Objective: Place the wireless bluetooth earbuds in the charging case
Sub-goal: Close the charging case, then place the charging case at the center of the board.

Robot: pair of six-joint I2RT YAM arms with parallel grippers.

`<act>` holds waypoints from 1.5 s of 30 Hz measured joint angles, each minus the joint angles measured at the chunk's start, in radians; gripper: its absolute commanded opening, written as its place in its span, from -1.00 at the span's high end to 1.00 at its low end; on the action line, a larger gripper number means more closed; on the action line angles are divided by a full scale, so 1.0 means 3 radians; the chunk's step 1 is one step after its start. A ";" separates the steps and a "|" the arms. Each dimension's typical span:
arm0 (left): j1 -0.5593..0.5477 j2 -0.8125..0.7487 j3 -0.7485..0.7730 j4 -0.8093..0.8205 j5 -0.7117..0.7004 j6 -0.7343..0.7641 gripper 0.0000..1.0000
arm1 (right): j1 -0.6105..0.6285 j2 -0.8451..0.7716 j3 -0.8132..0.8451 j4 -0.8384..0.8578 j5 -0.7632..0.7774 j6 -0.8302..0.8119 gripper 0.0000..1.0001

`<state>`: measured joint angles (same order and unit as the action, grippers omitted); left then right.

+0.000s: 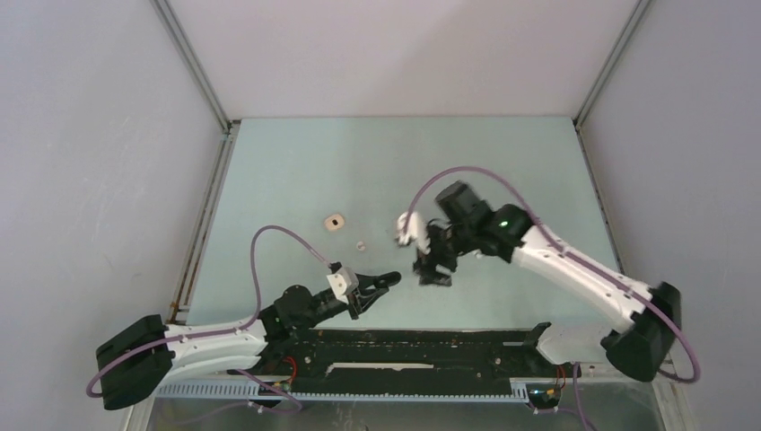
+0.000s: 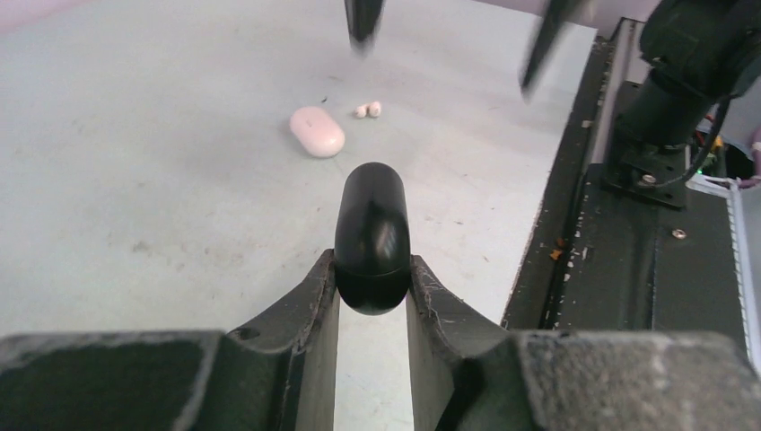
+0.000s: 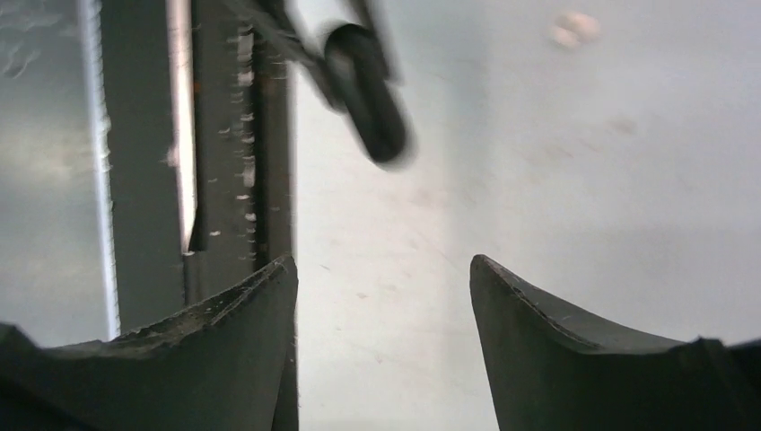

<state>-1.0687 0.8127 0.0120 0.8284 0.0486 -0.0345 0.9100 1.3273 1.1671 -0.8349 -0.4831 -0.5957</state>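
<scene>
**Left wrist view: earbuds not yet in any case**

Two pale pink earbuds (image 2: 368,109) lie on the bench (image 2: 135,197), just beside the pink case (image 2: 317,131). The left end effector (image 2: 372,269) pinches a black case (image 2: 372,220), with the left arm stretched low. The right end effector (image 3: 381,269) is spread and empty, pointing down near the black case. I judge the step to be handing the black case from the left arm to the right. Next, the right arm must take hold of the black case before the left lets go.

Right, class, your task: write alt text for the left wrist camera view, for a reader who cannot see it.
The left end effector grips a glossy black case, pill-shaped, upright between its two fingers. Beyond it, on the pale table, lie a pink case and two tiny pale earbuds side by side.
</scene>
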 measured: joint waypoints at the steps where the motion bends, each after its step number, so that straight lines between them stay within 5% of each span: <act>1: 0.0024 0.0028 0.0000 -0.0003 -0.0027 -0.0036 0.99 | -0.0223 -0.0130 -0.0038 0.0028 -0.0046 0.0042 -0.48; 4: 0.0057 0.0128 0.0004 -0.0033 -0.0089 -0.0116 0.99 | -0.1012 -0.0526 -0.0221 0.0285 -0.0226 0.0233 -0.50; 7: 0.0058 0.0336 0.0153 -0.0225 -0.0155 -0.0221 0.99 | -0.1652 -0.0848 -0.0548 0.0688 -0.0495 0.0506 -0.83; 15: 0.0228 0.1626 0.1770 -0.0936 -0.0327 -0.0788 0.92 | -0.2402 -0.0885 -0.0877 0.1090 -0.0919 0.0946 -1.00; 24: 0.0942 0.2934 0.2263 -0.0992 0.0173 -0.2088 0.70 | -0.2650 -0.0841 -0.0916 0.1191 -0.1143 0.1162 -0.89; 29: 0.1011 0.3209 0.2413 -0.1156 0.0417 -0.2481 0.47 | -0.2651 -0.0847 -0.0942 0.1185 -0.1132 0.1106 -0.89; 33: 0.1008 0.3216 0.2599 -0.1408 0.0456 -0.2538 0.26 | -0.2653 -0.0847 -0.0952 0.1152 -0.1101 0.1062 -0.89; 45: 0.0977 0.2773 0.2841 -0.2920 -0.0251 -0.1990 0.07 | -0.2653 -0.0804 -0.0956 0.1114 -0.1017 0.0947 -0.89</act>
<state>-0.7757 1.6447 0.8642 -0.0475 -0.0265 -0.6315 0.1143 1.0863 0.8803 -0.5007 -0.7883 -0.3115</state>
